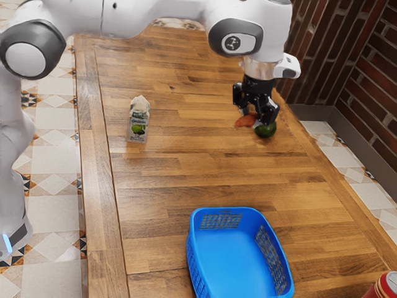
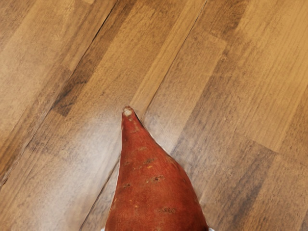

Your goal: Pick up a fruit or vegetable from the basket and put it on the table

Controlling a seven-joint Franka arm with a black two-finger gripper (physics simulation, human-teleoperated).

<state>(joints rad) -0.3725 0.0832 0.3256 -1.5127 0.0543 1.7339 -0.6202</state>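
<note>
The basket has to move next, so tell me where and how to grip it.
Probably best to pinch the blue basket by its rim, from straight above, straddling one wall: it sits upright and open-topped, its walls look thin, and its body looks too wide to span.

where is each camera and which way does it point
Exterior view: beside my arm, high up, looking down across the table; arm and gripper show.
Wrist view: rides at the gripper, looking down at the potato and tabletop; pale slivers beside the potato could be part of me, I can't tell.
Shared: potato and table.
</note>
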